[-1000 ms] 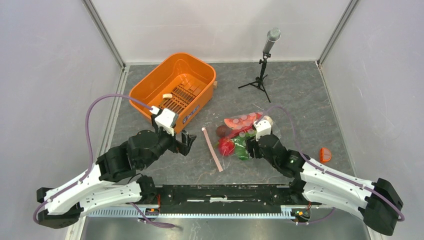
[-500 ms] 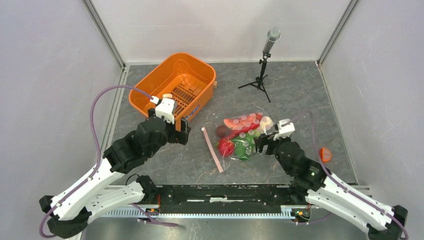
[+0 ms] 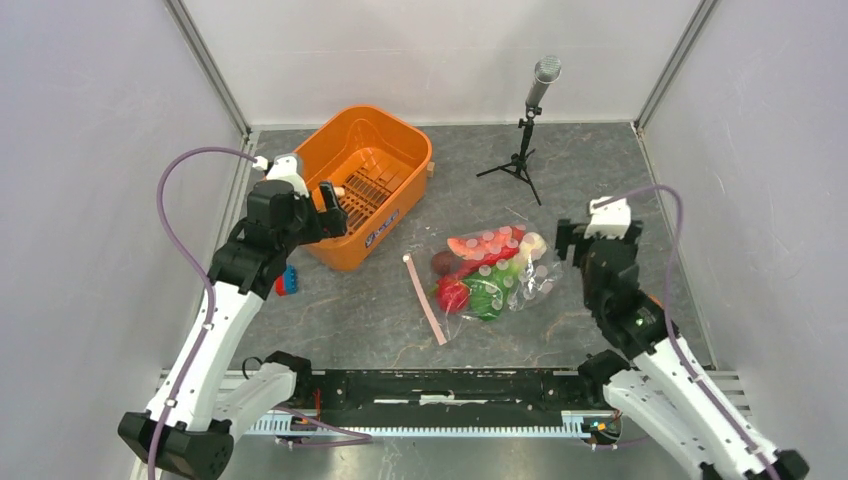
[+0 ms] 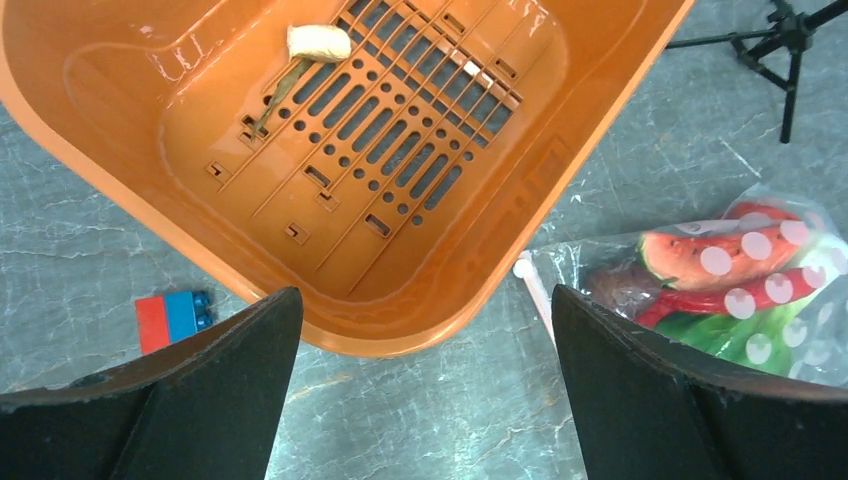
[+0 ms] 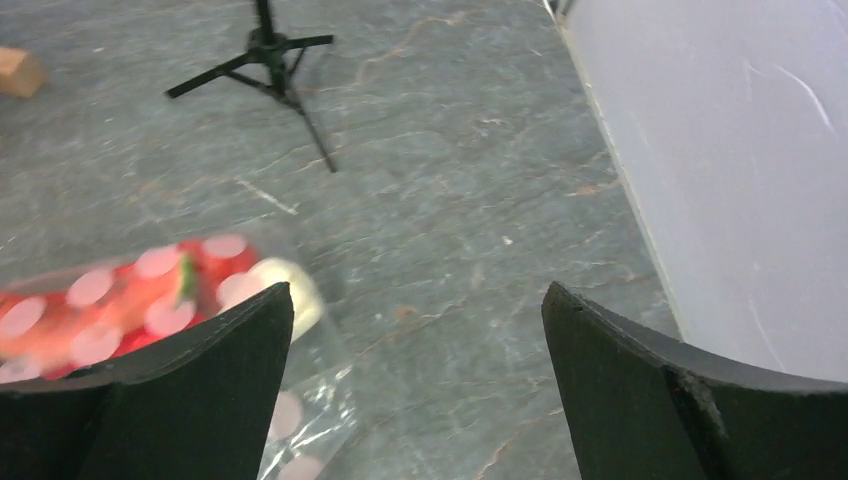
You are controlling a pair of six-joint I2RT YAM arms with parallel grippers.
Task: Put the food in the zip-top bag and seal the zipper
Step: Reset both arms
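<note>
The zip-top bag lies flat on the table's middle with the food inside: a watermelon slice, a dark round piece, red pieces and a green leafy piece. Its zipper, a pale pink strip, runs along the bag's left edge. My left gripper is open and empty, high over the orange tub's near corner, left of the bag. My right gripper is open and empty, raised just right of the bag. The jaws of both stand wide apart.
The orange tub stands at the back left with a small cream piece inside. A blue and red block lies by its near left side. A microphone tripod stands at the back. A small orange-red item lies at the right.
The right arm has lifted and both have drawn away from the bag. The left gripper swung back left to the tub's near corner. The right gripper moved off the bag to its right.
</note>
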